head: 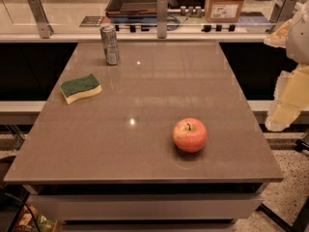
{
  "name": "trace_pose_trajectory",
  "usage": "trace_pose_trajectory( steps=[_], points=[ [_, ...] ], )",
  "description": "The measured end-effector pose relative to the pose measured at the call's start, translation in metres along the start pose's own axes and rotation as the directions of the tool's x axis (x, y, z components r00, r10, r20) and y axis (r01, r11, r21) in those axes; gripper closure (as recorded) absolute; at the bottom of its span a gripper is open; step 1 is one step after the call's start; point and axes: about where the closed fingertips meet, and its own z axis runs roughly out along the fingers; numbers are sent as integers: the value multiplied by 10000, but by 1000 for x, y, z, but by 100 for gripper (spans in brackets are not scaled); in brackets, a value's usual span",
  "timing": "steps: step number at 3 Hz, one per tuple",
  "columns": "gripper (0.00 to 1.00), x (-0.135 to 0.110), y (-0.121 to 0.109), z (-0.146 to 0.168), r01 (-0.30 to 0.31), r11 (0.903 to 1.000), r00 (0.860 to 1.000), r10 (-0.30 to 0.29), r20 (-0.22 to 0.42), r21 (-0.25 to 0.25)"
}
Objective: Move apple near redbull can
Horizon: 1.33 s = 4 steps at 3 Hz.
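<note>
The apple (189, 135), red-orange with a short dark stem, sits on the grey-brown table (145, 100) at the front right. The redbull can (110, 44), slim and silver-grey with bluish markings, stands upright at the table's far left. The two are far apart, across the table diagonally. My gripper (285, 105) is a pale yellowish-white shape at the right edge of the view, beyond the table's right side, above and to the right of the apple and touching nothing.
A green and yellow sponge (80, 88) lies on the left side of the table, in front of the can. A counter ledge with metal posts (162, 16) runs behind the table, with a cardboard box (225, 3) beyond it.
</note>
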Motion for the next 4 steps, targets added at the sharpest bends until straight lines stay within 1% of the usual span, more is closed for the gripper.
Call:
trace_pose_trajectory(
  steps=[1, 2, 3, 4],
  points=[
    [0, -1, 1, -1, 3, 10000, 9999, -3, 103, 10],
    [0, -7, 7, 9, 34, 9993, 9953, 2, 964, -370],
    [0, -18, 19, 31, 191, 9937, 9702, 82, 2423, -1102],
    [0, -32, 34, 52, 201, 9842, 9267, 476, 3728, -1759]
  ],
)
